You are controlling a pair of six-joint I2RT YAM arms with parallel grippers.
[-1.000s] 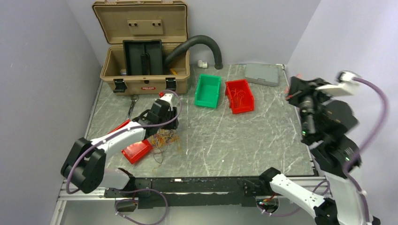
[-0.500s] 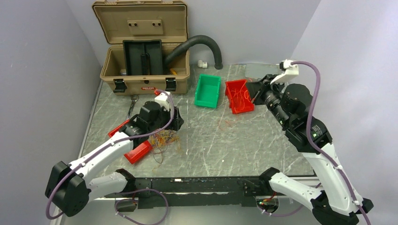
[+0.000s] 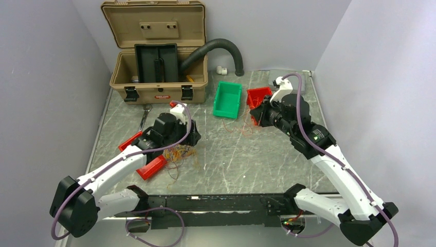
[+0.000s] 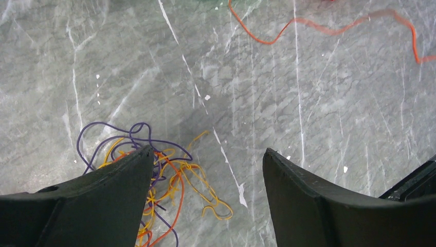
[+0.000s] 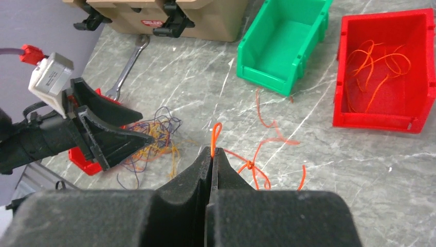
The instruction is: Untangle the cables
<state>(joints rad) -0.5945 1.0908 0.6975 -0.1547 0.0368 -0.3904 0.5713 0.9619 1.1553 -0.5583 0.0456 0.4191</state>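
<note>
Pull hard and the orange cable (image 5: 213, 136) may slip your clamped right gripper (image 5: 212, 154); left gripper (image 4: 208, 170) gapes empty, tangle (image 4: 167, 180) at seven o'clock.

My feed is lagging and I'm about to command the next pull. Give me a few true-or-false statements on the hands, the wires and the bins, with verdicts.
1. The right hand is shut on a thin orange wire. True.
2. The left hand is clamped on the tangled bundle of thin orange, yellow and purple wires. False: its jaws stand open over the bundle.
3. The green plastic bin holds orange wires. False: it looks empty. The loose orange strands lie in the red plastic bin.
4. The tan plastic toolbox at the back of the table has its lid open. True.
</note>
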